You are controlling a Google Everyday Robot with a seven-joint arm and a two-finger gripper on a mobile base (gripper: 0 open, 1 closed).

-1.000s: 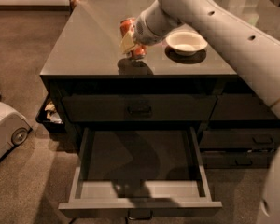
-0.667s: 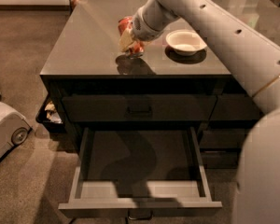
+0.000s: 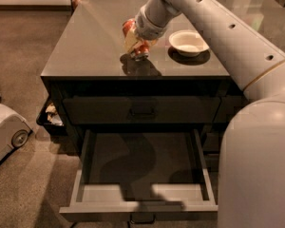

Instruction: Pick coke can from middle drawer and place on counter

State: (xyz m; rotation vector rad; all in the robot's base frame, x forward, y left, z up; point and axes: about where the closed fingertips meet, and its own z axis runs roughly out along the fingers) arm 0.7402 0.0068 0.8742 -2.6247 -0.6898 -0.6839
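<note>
Currently, by size:

Arm (image 3: 237, 46): runs from 12 o'clock down to 5 o'clock and fills far more of the 4 o'clock corner than a second ago. Blocks the right-hand cabinet fronts and the counter's 3 o'clock edge.

Counter (image 3: 85, 42): spans 10 to 2 o'clock, glossy, with a dark shadow directly beneath the load.

Middle drawer (image 3: 137, 194): pulled fully out at 6 o'clock. No can inside, so extraction judged complete. Handle just above the bottom edge.

White bowl (image 3: 188, 42): sits at 1 o'clock on the counter, just beside the gripper at its 3 o'clock, untouched.

Gripper (image 3: 133, 41): hangs over the counter near its front edge at 12 o'clock, fingers opening around the coke can (image 3: 141, 49).

Coke can: tilted, barely shifted over the last second, perhaps marginally lower. Placement judged under way.

Hard to make out: whether the can's lower rim touches the counter or rides just above it. Most of the can body masked by the fingers. Pale shape at 8 o'clock cropped, unidentified.
</note>
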